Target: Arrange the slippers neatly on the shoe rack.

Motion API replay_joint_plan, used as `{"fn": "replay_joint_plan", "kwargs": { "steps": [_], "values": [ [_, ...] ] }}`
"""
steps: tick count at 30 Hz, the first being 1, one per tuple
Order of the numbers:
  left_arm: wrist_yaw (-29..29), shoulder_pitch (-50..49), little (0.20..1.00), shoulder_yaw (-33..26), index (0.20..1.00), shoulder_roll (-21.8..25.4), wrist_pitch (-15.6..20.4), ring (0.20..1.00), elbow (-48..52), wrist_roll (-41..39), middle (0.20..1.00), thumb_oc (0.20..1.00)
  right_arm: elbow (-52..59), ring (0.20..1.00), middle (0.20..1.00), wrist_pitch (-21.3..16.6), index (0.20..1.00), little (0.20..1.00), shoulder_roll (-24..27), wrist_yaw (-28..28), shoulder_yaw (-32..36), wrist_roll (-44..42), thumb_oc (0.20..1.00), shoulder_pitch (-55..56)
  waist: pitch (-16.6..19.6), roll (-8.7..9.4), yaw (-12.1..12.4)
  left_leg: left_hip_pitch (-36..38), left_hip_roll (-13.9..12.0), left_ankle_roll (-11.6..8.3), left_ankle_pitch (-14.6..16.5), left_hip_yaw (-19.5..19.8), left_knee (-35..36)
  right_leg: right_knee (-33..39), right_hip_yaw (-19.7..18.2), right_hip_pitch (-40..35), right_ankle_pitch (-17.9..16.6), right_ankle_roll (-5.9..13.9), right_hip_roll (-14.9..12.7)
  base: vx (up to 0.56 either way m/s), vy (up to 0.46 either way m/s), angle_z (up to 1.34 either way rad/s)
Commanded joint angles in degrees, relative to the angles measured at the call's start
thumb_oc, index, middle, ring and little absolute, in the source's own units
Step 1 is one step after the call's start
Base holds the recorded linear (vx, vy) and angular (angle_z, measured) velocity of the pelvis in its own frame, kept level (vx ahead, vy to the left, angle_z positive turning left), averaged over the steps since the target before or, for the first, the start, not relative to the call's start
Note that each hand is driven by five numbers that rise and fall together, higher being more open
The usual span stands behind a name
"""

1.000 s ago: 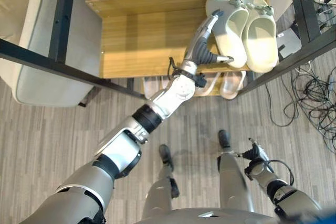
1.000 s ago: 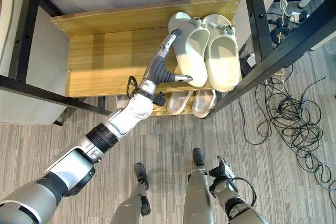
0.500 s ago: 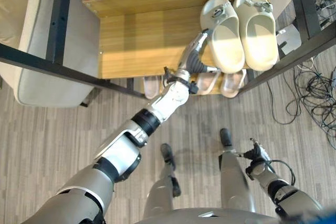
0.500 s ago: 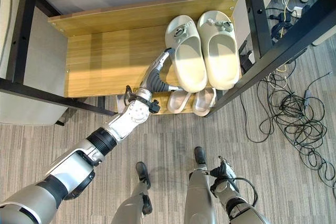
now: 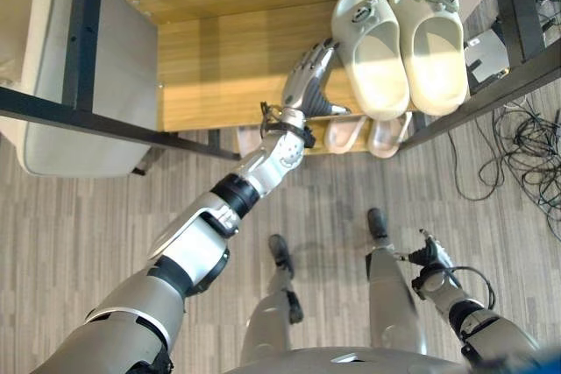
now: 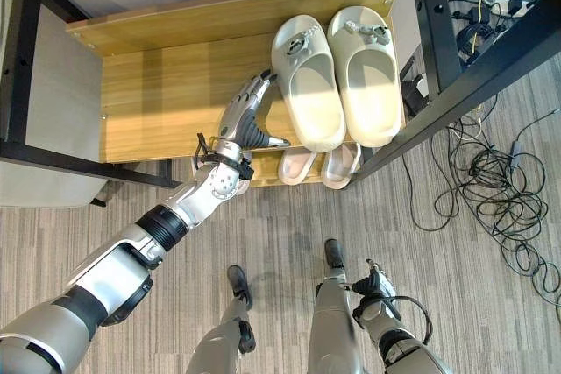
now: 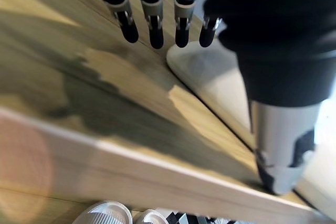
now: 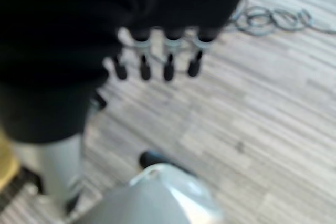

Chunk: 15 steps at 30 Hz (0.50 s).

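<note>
The shoe rack point(image 6: 158, 85) is a wooden shelf set between black metal posts, and most of its top board, out to the left of the fingers, lies bare. That leaves room for more pairs and explains why the cream pair was set hard against the right end.

The left hand point(image 6: 244, 114) reaches up from the lower left and hovers over the front part of the shelf, its fingers point(image 7: 152, 22) straight and spread, curled round nothing. In the left wrist view the dark tips point across the wood toward the toe of the nearer slipper, and the thumb point(image 7: 278, 150) sticks out sideways near the shelf's front edge. I judge this an open, flat hand suited to nudging a sole sideways rather than lifting it.

Just right of the fingers lies the left cream slipper point(image 6: 308, 85), with its heel near the thumb; whether the thumb tip touches it I cannot tell. Beyond it, side against side, sits the right cream slipper point(image 6: 369, 76). Both point toes to the back, heels near the front edge, roughly parallel, so the pair looks about squared already.

Below the fingers, under the front edge, a second pale pair point(image 6: 320, 166) peeks out from a lower level.

Far right and low, the right hand point(image 5: 429, 260) hangs by the robot's side over the floor, fingers relaxed and empty, plainly idle.
</note>
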State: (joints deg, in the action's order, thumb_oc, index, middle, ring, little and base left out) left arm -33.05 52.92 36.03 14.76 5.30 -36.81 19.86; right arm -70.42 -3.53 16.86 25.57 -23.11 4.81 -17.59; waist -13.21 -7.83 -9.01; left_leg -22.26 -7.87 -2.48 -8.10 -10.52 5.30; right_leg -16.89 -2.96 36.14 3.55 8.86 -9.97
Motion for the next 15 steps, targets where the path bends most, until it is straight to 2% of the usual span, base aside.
{"fn": "replay_joint_plan", "kwargs": {
  "steps": [1, 6, 15],
  "values": [
    [-3.5, 6.9, 1.000, -5.8, 1.000, -0.1, 0.5, 1.000, -3.1, 0.1, 1.000, 1.000, -0.5, 1.000, 1.000, -0.6, 1.000, 1.000, 0.8, 1.4, -0.5, -1.1, 1.000, 0.4, -1.3, 1.70, 0.6, 0.1, -0.9, -4.06, 2.3, 2.1, -0.8, 13.6, 4.2, -4.9, -9.2, 0.91, 0.0, 0.00, 0.000, 0.00],
    [-4.7, 4.0, 1.000, -9.9, 1.000, -1.6, 2.6, 1.000, -1.2, -7.5, 1.000, 1.000, -0.1, 1.000, 1.000, -0.3, 1.000, 1.000, 0.2, 1.4, -0.4, -1.3, 1.000, 1.3, -1.0, 1.82, 0.6, 0.3, -1.0, -4.00, 2.4, 2.2, -0.9, 13.7, 4.4, -5.1, -9.2, 0.83, 0.0, 0.00, 0.000, 0.00],
    [-4.9, -1.5, 1.000, -13.0, 1.000, 0.2, 3.7, 1.000, 2.6, -10.6, 1.000, 1.000, 0.0, 1.000, 1.000, -0.4, 1.000, 1.000, -0.3, 1.2, 0.6, -1.4, 1.000, 2.3, 0.0, 1.80, 1.1, 0.9, -0.9, -3.93, 2.7, 2.3, -0.7, 13.9, 4.5, -6.0, -9.0, 0.75, 0.1, 0.00, 0.000, 0.00]
  ]
}}
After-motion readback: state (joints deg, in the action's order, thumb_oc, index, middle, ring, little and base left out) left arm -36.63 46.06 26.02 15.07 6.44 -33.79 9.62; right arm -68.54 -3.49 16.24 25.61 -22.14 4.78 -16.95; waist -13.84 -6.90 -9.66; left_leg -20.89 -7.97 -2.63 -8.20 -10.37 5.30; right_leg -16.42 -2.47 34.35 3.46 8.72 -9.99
